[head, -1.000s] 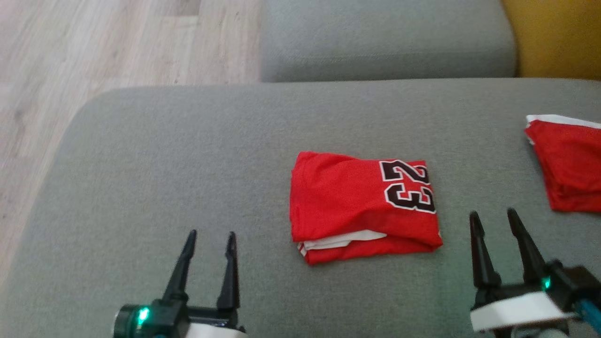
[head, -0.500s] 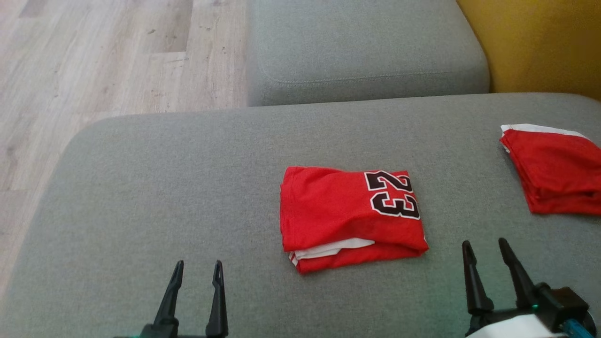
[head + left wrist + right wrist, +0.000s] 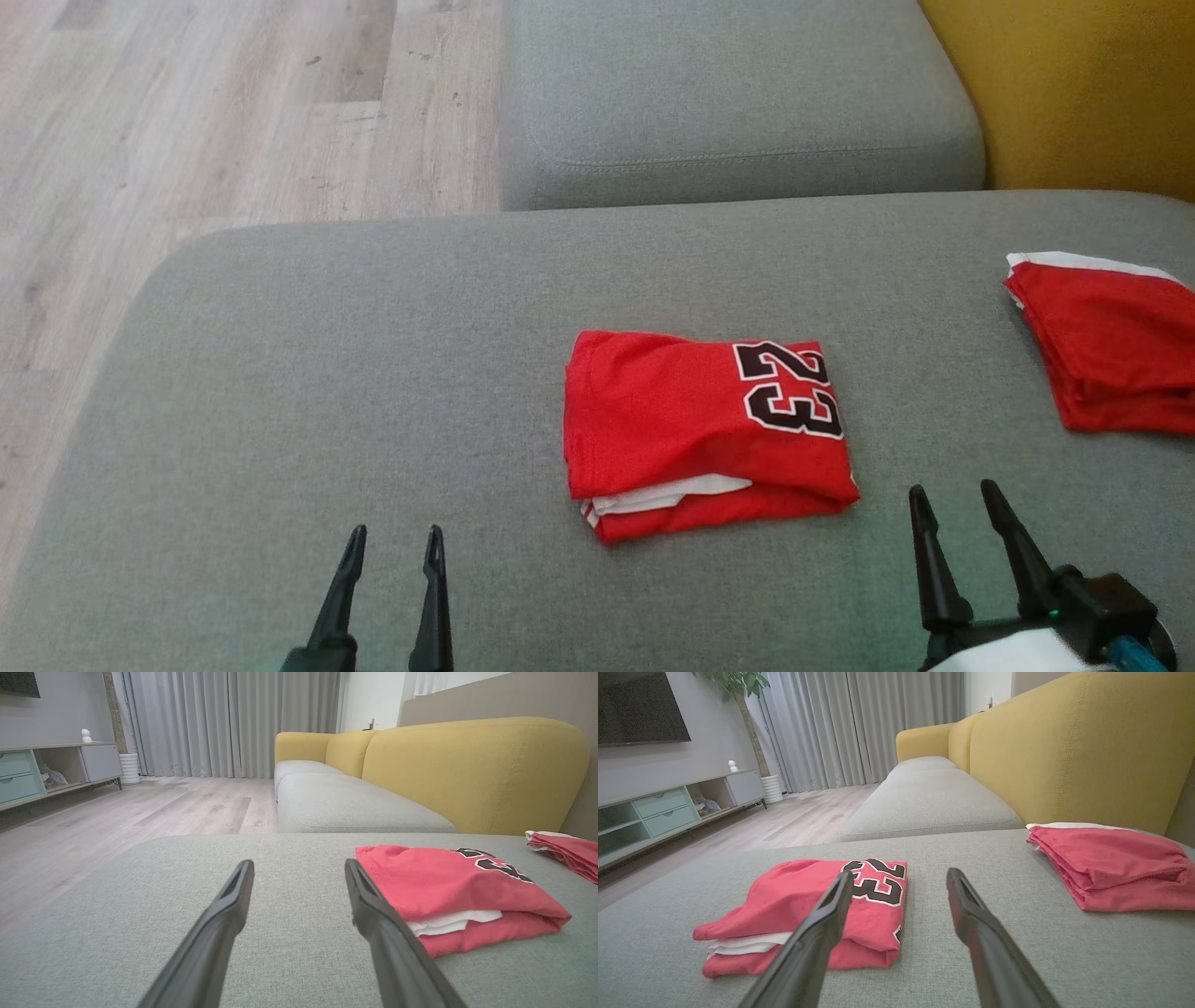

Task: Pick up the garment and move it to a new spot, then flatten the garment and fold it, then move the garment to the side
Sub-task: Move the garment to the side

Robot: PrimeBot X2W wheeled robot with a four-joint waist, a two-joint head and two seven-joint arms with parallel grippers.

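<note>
Grey sofa cushion [image 3: 280,392] spread wide and flat, with pale wood floor [image 3: 187,121] past its left edge, another grey cushion [image 3: 738,93] past its far edge and a yellow backrest [image 3: 1074,84] past the far right corner. Near the middle of the sofa cushion, a bit toward the right edge, the garment [image 3: 672,420]: a red shirt folded into a neat block, lying flat. Big black number 23 [image 3: 789,387] with a white outline on top, by the far right corner of the fold. White strip of cloth [image 3: 672,493] peeping out between the red layers on the side facing the near edge. Second folded red cloth [image 3: 1111,355] by the right edge, well apart from the garment, with a white band along its far side. Left gripper [image 3: 395,534] low by the near edge, to the left of the garment and apart from it, fingers spread wide, nothing between them. Right gripper [image 3: 953,490] close to the near right corner of the garment, not touching it, fingers also spread wide and holding nothing. Touching the sofa cushion or just above it: hard to tell for both. Farther back in the room, seen from the wrists: long grey curtains [image 3: 224,718], a low cabinet [image 3: 668,807] with pale green drawers, a dark screen [image 3: 640,709] on the wall, and a tall plant [image 3: 749,723] in a white pot.
</note>
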